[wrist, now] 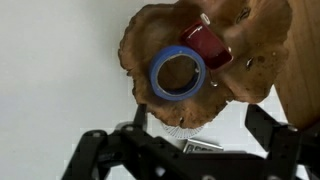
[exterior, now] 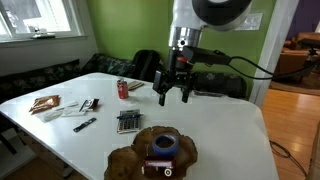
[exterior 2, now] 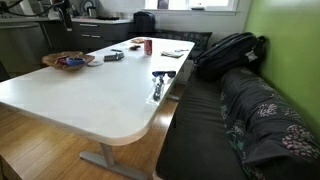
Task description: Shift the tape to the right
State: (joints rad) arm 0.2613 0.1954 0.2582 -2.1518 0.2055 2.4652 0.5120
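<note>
Blue hollow-centred tape point(wrist: 156, 78) lies flat on the brown tray point(wrist: 140, 40); the gripper point(exterior: 173, 97) gapes wide, holding nothing.

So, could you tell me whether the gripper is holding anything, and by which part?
Nothing is held. The gripper is open and empty, and the tape lies apart from it on the brown tray.
</note>
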